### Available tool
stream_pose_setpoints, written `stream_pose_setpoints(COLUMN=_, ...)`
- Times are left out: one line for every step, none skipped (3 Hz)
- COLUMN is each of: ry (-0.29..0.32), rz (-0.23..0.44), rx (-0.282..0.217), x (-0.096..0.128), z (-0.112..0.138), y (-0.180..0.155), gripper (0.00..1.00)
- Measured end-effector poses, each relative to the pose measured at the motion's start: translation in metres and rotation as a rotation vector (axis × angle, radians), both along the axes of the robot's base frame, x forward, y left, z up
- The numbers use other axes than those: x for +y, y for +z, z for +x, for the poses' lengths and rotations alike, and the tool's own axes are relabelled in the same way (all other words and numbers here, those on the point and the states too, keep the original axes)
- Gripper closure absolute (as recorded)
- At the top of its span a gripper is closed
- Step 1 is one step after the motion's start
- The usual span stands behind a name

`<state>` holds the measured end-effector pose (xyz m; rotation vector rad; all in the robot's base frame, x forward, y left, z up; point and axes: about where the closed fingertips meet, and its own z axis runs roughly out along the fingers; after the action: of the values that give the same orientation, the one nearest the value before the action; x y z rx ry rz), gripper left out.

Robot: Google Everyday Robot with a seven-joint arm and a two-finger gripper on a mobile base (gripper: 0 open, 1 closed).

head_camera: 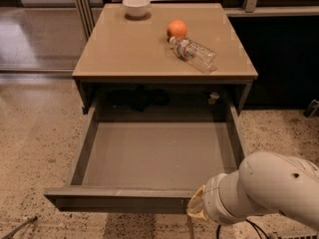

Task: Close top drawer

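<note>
Three items, bowl [136, 6], orange [177, 29] and toppled bottle [195, 55], are lying on the tabletop [127, 49] as the gripper [195, 210], shut, is hovering before the open top drawer [159, 156].

High view, facing down over top drawer [154, 153], hand [196, 212] lower right

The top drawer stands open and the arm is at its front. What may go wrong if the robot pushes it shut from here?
1. The gripper sits low at the front of the top drawer, well right of centre. A push from there may skew the wide drawer so that it binds.
2. A plastic bottle lies on its side beside an orange on the tabletop. A hard slam may set them rolling.
</note>
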<state>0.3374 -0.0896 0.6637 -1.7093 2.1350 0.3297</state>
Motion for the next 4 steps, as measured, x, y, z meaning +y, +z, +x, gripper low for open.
stream_pose_setpoints(ry=-0.004, rz=0.000, rx=-0.023, x=0.003, z=0.012, y=-0.001, gripper=1.00)
stream_pose_setpoints(ry=-0.024, rz=0.001, rx=-0.060, x=0.005, z=0.036, y=0.000, gripper=1.00)
stream_pose_setpoints(ry=-0.037, rz=0.006, rx=-0.064, x=0.003, z=0.042, y=-0.003, gripper=1.00)
stream_pose_setpoints(ry=-0.063, rz=0.007, rx=-0.076, x=-0.003, z=0.056, y=-0.008, gripper=1.00)
